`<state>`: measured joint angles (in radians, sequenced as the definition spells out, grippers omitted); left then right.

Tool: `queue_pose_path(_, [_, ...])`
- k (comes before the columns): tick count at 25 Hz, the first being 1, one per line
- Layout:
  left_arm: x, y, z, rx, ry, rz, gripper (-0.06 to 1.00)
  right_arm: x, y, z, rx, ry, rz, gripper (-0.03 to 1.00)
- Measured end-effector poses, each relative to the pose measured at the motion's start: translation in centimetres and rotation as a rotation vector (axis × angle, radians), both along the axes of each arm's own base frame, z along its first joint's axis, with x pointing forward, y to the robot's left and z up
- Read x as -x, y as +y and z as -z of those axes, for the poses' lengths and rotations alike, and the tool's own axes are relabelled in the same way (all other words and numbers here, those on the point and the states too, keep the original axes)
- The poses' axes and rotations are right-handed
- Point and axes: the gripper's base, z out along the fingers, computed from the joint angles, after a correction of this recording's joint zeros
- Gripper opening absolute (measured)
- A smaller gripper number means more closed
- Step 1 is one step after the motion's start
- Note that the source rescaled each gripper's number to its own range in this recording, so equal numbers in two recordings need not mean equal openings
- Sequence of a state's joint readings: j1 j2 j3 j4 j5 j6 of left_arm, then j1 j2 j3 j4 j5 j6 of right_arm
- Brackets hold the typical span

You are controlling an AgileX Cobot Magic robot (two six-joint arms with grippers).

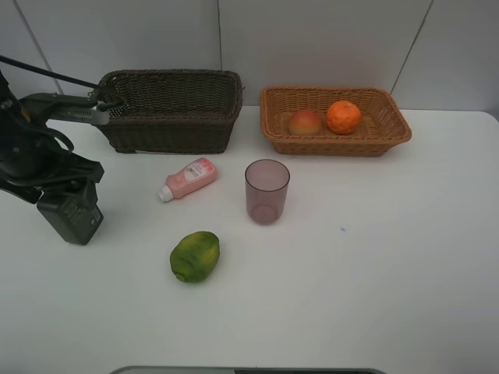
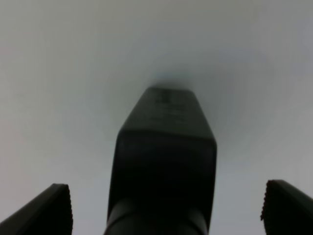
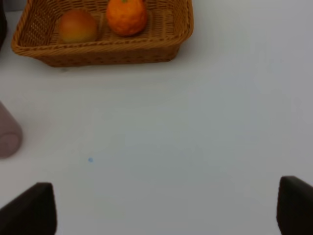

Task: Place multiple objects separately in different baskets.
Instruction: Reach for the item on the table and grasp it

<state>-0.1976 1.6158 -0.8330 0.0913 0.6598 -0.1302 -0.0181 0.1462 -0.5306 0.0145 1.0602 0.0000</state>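
The dark green pump bottle [image 2: 164, 147], blocky with a tapered end, lies between the wide-spread jaws of the left pincer [image 2: 168, 208], touching neither.

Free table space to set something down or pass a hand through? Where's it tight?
Widest bare patch: right side of the table, bordered by the tan basket behind and the purple cup to its left. The front strip, nearer than the green fruit, is also bare. Crowded: left-centre, with pink tube, cup, fruit and dark green bottle in front of the dark basket.
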Motion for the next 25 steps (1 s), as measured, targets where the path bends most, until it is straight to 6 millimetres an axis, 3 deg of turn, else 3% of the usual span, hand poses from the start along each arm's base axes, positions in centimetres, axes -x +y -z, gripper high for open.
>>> queue_pose_path(25, [-0.19,-0.06,0.46,0.003,-0.001,-0.003,0.95,0.00,0.00,0.00,0.000,0.000,0.000,1.00])
